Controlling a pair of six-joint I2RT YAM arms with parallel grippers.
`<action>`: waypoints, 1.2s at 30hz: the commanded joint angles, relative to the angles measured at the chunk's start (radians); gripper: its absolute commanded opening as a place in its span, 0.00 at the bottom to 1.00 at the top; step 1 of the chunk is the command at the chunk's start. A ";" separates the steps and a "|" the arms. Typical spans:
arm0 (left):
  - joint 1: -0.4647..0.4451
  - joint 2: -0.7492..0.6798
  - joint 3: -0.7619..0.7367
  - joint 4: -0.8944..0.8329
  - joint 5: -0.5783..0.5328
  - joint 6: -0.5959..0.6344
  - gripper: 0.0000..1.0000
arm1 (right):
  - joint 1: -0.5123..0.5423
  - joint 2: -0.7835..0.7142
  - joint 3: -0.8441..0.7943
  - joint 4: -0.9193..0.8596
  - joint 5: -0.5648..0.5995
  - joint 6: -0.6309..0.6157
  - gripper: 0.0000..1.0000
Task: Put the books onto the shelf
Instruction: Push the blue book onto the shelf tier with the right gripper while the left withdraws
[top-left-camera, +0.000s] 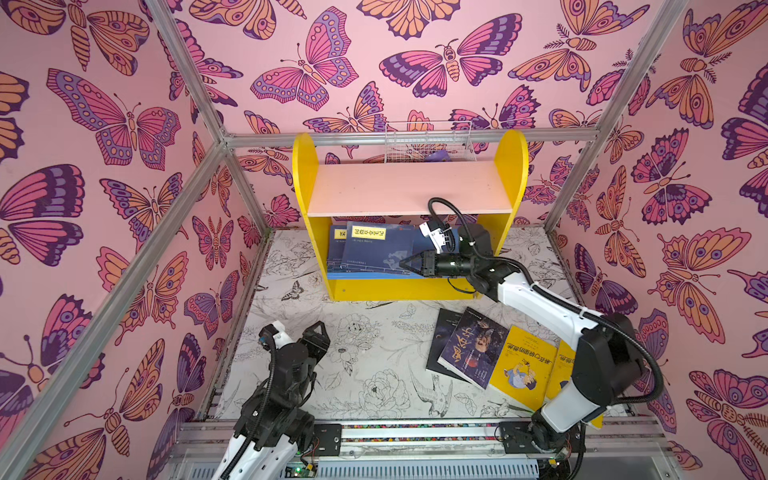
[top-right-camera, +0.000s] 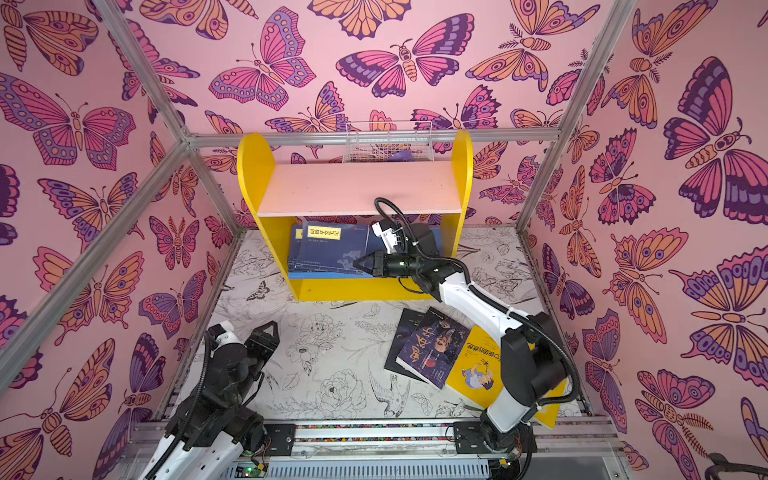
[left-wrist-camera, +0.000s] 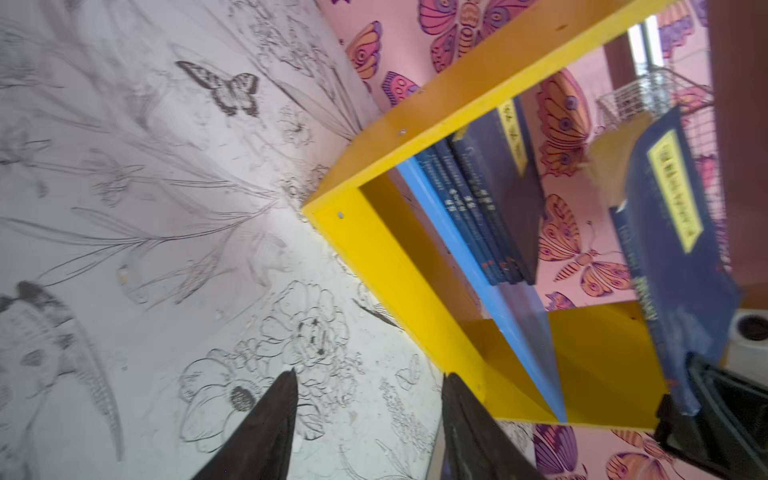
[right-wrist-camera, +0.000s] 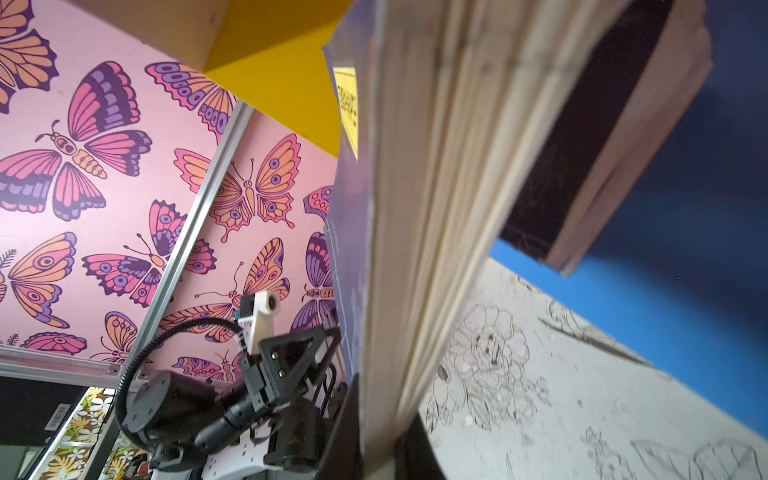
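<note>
A navy book (top-right-camera: 332, 255) on the blue lower board of the shelf (top-right-camera: 253, 166) is pinched by the right gripper (top-right-camera: 358, 262); two dark books (top-right-camera: 432, 349) and two yellow books (top-right-camera: 473, 372) are seen on the table (top-right-camera: 332, 328)

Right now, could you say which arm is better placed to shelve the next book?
Right. Its jaws are shut on a navy book at the lower tier of the shelf; the left jaws stand open and empty over the table.

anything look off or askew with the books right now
The navy books on the lower board of the shelf lie flat or tilted instead of standing upright; the right gripper pinches the front navy book. The dark and yellow books lie fanned and overlapping on the table.
</note>
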 joint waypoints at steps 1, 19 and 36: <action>0.005 -0.005 -0.028 -0.129 -0.034 -0.053 0.58 | -0.004 0.093 0.126 0.031 -0.001 -0.024 0.00; 0.005 0.100 -0.028 -0.090 0.003 -0.047 0.59 | -0.004 0.430 0.558 -0.307 -0.063 -0.172 0.00; 0.005 0.140 -0.023 -0.061 0.030 -0.047 0.59 | -0.004 0.450 0.595 -0.323 0.112 -0.171 0.06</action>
